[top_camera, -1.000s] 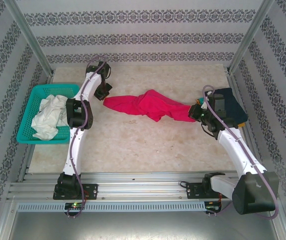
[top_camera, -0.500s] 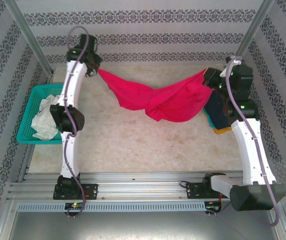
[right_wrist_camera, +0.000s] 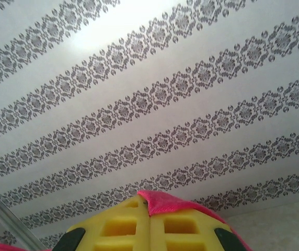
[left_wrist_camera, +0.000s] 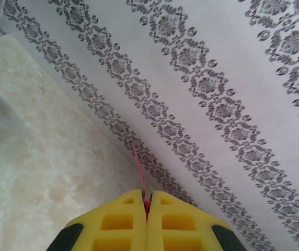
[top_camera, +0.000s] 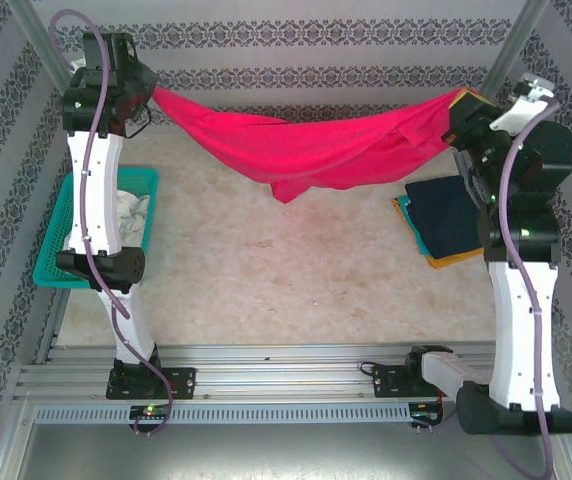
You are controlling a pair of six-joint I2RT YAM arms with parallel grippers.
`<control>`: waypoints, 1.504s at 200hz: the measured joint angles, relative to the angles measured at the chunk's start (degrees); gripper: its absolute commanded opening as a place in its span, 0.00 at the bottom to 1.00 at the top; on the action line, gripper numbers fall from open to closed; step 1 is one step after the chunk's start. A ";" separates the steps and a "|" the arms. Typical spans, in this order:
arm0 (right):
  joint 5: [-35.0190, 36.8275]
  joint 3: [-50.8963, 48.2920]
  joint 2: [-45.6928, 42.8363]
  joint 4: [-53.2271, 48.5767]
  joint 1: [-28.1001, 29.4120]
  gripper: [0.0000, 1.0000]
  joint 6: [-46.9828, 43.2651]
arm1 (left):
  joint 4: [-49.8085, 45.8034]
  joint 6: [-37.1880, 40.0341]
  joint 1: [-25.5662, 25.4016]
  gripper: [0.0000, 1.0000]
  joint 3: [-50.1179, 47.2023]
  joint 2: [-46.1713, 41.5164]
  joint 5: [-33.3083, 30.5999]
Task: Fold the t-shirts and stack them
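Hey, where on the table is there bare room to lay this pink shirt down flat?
The table's middle is bare, bordered by the teal basket left, the folded navy shirt right and the metal rail in front. Both side edges are crowded; the pink shirt hangs over the far strip.

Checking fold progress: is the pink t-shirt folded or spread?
Spread, not folded: the pink t-shirt hangs stretched between the left gripper and the right gripper, each pinching one end, sagging in the middle.
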 measured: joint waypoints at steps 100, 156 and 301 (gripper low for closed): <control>-1.09 -9.46 3.89 -0.39 -0.02 0.00 -0.48 | -7.04 5.38 0.00 0.00 -1.66 3.45 1.36; 3.41 -20.85 13.66 -0.44 1.16 0.00 -3.61 | -5.25 5.70 -1.07 0.08 -2.80 24.13 4.15; 4.85 -20.96 21.90 1.18 1.14 0.00 -4.28 | 0.37 1.60 -11.30 1.00 -18.67 15.47 7.93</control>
